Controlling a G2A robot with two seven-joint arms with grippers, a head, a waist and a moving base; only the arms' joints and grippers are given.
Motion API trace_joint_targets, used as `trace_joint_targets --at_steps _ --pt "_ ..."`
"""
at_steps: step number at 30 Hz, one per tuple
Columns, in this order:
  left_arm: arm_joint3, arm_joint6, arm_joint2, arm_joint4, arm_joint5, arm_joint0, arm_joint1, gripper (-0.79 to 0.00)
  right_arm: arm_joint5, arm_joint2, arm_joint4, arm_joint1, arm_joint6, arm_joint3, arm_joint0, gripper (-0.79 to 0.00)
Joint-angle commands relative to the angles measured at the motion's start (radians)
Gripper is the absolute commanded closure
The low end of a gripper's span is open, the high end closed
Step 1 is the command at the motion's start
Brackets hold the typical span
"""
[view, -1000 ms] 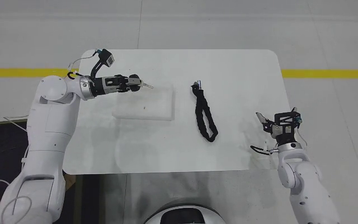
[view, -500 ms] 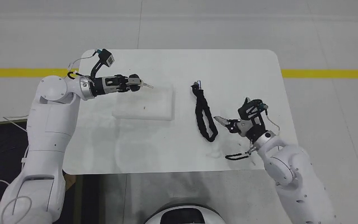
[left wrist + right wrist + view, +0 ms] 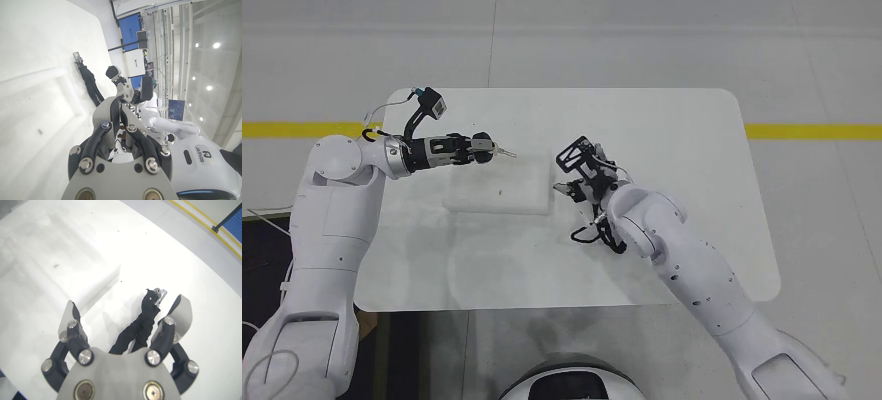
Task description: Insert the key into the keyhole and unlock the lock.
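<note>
You see the left gripper [image 3: 485, 149] over the far edge of the white foam block [image 3: 497, 195], on the left part of the white table [image 3: 672, 110]. Its fingers [image 3: 103, 109] are pressed together and they pinch the key [image 3: 506, 153]. The thin metal blade sticks out past the fingertips and points toward the middle of the table. The key is in the air, well apart from the lock.

The lock [image 3: 145, 317] is a long black loop covered in fabric. It lies flat on the table, just beside the right side of the foam block and near the table's middle. Its small metal end [image 3: 160, 295] points toward the far side of the table. You cannot tell from the pictures whether the keyhole sits in this end.

The right gripper [image 3: 126, 300] is high over the lock, with its fingers wide open, one on each side of the black loop. It has hold of nothing. The finger [image 3: 65, 317] on the block's side is clearly apart from the lock. The other finger is also well above it, and does not touch it. The metal end lies a little beyond the fingertips.

A small dark speck [image 3: 56, 266] is on top of the foam block.
</note>
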Motion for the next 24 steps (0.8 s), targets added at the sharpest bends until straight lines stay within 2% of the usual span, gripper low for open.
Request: trace_joint_targets --at_steps 1,5,6,7,8,9,11,12,16,24 --pt "0.0 0.0 0.0 0.0 0.0 0.0 0.0 0.0 0.025 -0.017 -0.032 -0.026 0.027 0.095 0.05 -0.785" --pt "0.0 0.0 0.0 0.0 0.0 0.0 0.0 0.0 0.069 -0.017 -0.067 -0.07 0.083 0.195 0.098 -0.779" --pt "0.0 0.0 0.0 0.0 0.0 0.0 0.0 0.0 0.077 -0.011 -0.068 -0.079 0.085 0.219 0.109 -0.742" --pt "0.0 0.0 0.0 0.0 0.0 0.0 0.0 0.0 0.079 -0.006 -0.065 -0.09 0.084 0.243 0.118 -0.646" --pt "0.0 0.0 0.0 0.0 0.0 0.0 0.0 0.0 0.078 -0.003 -0.067 -0.099 0.086 0.265 0.127 -0.394" --pt "0.0 0.0 0.0 0.0 0.0 0.0 0.0 0.0 0.075 0.002 -0.062 -0.108 0.093 0.28 0.132 -0.311" --pt "0.0 0.0 0.0 0.0 0.0 0.0 0.0 0.0 0.068 0.015 -0.069 -0.123 0.115 0.306 0.14 -0.2" --pt "0.0 0.0 0.0 0.0 0.0 0.0 0.0 0.0 0.056 0.018 -0.081 -0.129 0.124 0.318 0.142 0.0" --pt "0.0 0.0 0.0 0.0 0.0 0.0 0.0 0.0 0.043 0.058 -0.113 -0.148 0.139 0.335 0.132 0.0" --pt "0.0 0.0 0.0 0.0 0.0 0.0 0.0 0.0 -0.112 0.241 0.036 -0.14 0.256 0.161 0.039 0.0"
